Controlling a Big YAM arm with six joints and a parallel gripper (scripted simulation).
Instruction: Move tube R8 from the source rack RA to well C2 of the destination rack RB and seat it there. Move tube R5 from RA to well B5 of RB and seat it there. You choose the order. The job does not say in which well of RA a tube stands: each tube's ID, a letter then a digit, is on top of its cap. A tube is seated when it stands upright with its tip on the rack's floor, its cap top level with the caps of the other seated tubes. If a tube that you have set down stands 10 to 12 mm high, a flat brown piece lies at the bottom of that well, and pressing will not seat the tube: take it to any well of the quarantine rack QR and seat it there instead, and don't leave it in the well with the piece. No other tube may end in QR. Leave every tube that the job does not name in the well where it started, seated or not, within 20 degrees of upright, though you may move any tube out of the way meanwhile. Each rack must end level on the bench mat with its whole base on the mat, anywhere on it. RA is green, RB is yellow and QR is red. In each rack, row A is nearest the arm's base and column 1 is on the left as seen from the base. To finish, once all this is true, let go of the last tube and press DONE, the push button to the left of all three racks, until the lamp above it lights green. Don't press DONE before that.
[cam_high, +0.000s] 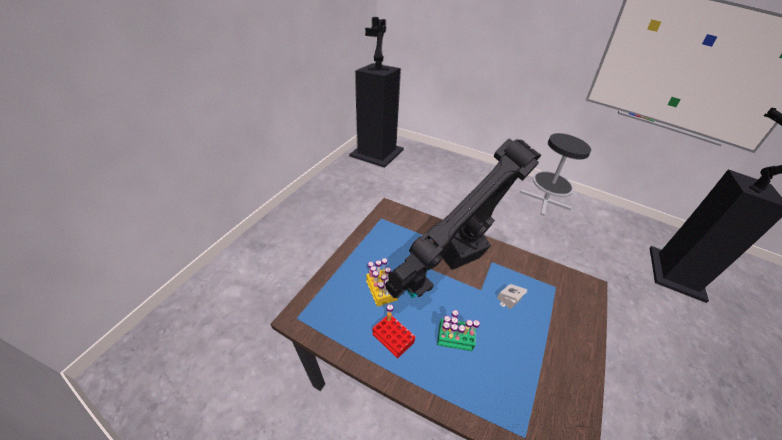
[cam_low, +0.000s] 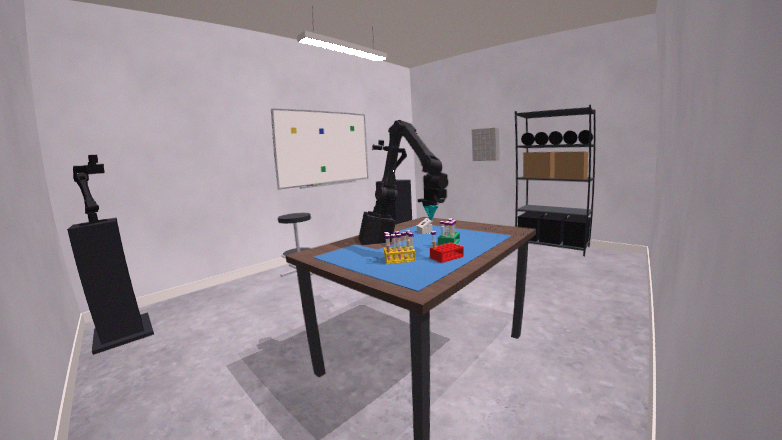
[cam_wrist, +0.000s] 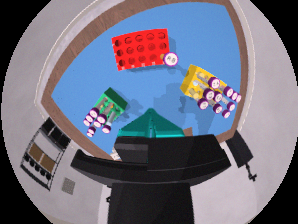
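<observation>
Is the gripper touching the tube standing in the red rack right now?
Apart. In the wrist view the shut gripper is raised, with blue mat showing between its tips and the tube at the red rack corner.
</observation>
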